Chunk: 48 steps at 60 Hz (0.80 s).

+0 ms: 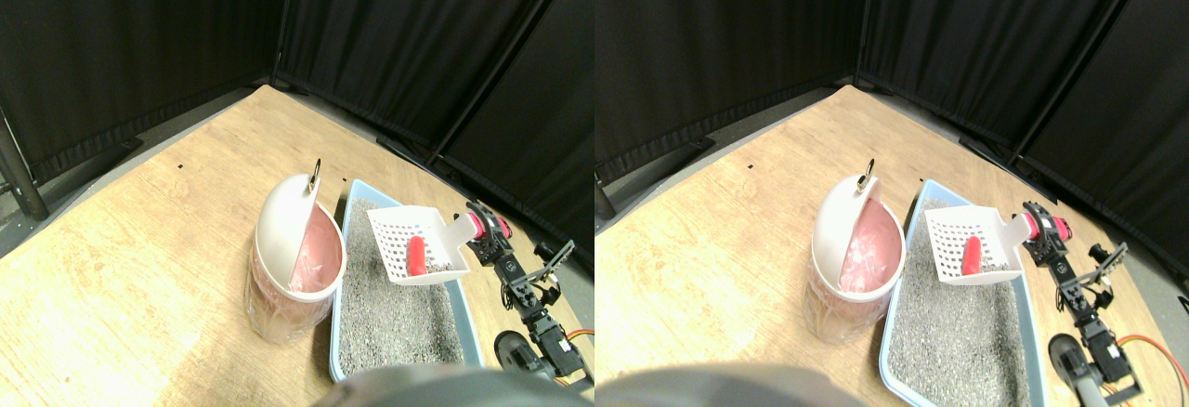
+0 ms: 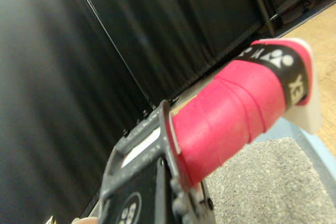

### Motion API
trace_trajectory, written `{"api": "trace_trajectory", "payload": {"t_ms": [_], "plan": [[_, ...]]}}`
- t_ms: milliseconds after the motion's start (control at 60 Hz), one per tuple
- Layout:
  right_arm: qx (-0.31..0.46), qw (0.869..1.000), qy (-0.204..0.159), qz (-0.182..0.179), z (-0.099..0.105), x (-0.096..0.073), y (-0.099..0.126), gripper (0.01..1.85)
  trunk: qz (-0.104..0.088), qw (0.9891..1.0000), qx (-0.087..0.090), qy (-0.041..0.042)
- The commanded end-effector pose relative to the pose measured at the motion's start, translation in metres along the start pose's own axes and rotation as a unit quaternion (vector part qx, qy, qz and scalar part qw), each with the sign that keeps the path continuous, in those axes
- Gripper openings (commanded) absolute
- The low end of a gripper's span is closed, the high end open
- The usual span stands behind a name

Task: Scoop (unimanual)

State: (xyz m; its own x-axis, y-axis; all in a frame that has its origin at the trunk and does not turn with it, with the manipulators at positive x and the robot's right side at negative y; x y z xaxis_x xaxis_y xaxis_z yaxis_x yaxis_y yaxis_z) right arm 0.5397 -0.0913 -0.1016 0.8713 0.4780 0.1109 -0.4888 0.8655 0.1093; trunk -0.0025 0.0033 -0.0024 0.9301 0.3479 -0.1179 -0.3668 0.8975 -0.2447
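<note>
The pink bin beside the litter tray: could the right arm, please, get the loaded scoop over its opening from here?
Probably yes: the bin has its lid swung open, and the scoop hangs above the tray right beside it.

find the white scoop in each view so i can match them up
Stereo pair view: the white scoop is right of centre, raised over the litter tray, a red piece in it.
Wrist view: its red-wrapped handle shows, from the middle to the upper right; part of the white scoop is visible past its far end.
Shared landmark: the grey litter in the tray.
</note>
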Motion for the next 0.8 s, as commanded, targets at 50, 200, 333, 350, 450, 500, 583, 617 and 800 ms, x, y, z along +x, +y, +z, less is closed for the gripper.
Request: {"api": "trace_trajectory", "payload": {"t_ms": [50, 200, 333, 350, 450, 500, 583, 617, 800], "plan": [[0.016, 0.999, -0.024, 0.028, 0.009, -0.001, 0.013, 0.05, 0.019, 0.9998, 0.002, -0.0025], [0.017, 0.999, -0.021, 0.043, 0.011, 0.003, 0.020, 0.05, 0.027, 0.9996, 0.000, -0.0027], [0.018, 0.999, -0.017, 0.045, 0.012, 0.006, 0.026, 0.05, 0.033, 0.9994, -0.003, -0.0059], [0.017, 0.999, -0.014, 0.043, 0.012, 0.006, 0.028, 0.05, 0.034, 0.9994, -0.003, -0.0059], [0.011, 0.999, -0.007, 0.045, 0.013, 0.008, 0.033, 0.05, 0.036, 0.9993, -0.004, -0.0061], [0.007, 0.999, 0.001, 0.045, 0.012, 0.010, 0.035, 0.05, 0.037, 0.9993, -0.005, -0.0062], [-0.007, 0.999, 0.014, 0.032, 0.011, 0.014, 0.037, 0.05, 0.039, 0.9992, -0.005, -0.0064], [-0.014, 0.999, 0.018, 0.032, 0.010, 0.015, 0.038, 0.05, 0.039, 0.9992, -0.005, -0.0064], [-0.028, 0.999, 0.033, 0.031, 0.007, 0.023, 0.040, 0.05, 0.037, 0.9993, -0.003, -0.0035]]}}
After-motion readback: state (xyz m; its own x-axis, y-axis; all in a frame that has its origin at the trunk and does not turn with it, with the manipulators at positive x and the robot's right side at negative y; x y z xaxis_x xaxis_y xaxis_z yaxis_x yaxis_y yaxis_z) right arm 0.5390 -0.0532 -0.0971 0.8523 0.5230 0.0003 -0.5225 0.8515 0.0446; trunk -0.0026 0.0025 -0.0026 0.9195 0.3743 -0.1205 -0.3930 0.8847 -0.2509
